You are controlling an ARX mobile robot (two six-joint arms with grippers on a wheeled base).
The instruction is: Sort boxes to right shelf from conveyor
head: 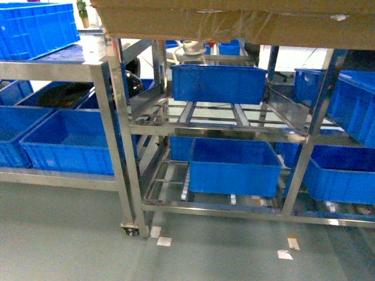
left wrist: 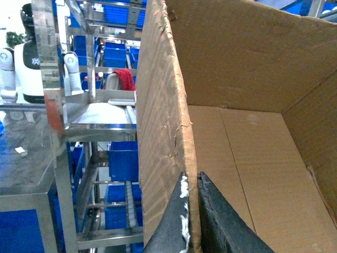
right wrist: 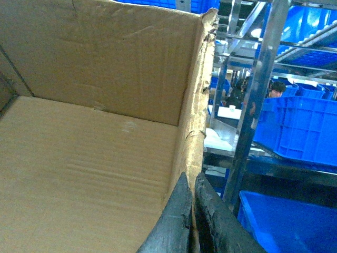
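Setting: warehouse aisle, grey floor (head: 70, 246), steel racks full of blue crates (head: 234, 167).
Box: cardboard box (head: 234, 20) held aloft at the top edge of the head view, above the right shelf (head: 132, 175); empty inside.
Left gripper (left wrist: 191, 211): jaws pinched shut on the box's left wall, one finger inside, one outside.
Right gripper (right wrist: 191, 221): same clamp on the right wall.
Risk: wall edges are torn and soft; cardboard may buckle or slip from the pinch. Box could also snag a shelf post going in.
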